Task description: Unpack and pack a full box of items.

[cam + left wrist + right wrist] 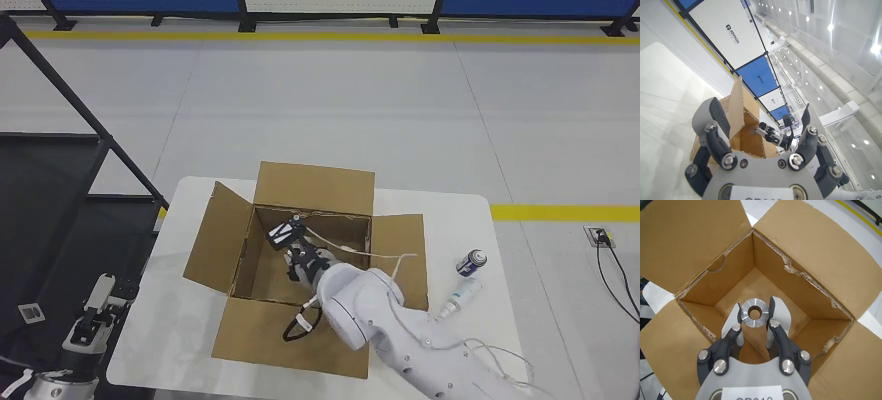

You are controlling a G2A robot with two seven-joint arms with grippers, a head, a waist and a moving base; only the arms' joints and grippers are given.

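An open cardboard box (312,188) stands on the white table (455,215) with all its flaps folded out. My right gripper (755,303) hangs inside the box (730,281), above its bare floor, shut on a round metal ring (754,313) with a centre hole. In the top view the right arm (350,305) comes in over the box's near flap. My left gripper (761,106) is open and holds nothing. It sits off the table's near left corner (95,318), pointing up past the box (747,132).
A small dark can (471,263) and a white bottle (455,298) lie on the table to the right of the box. A black frame with dark netting (60,200) stands left of the table. Bare tabletop shows near the left and far right edges.
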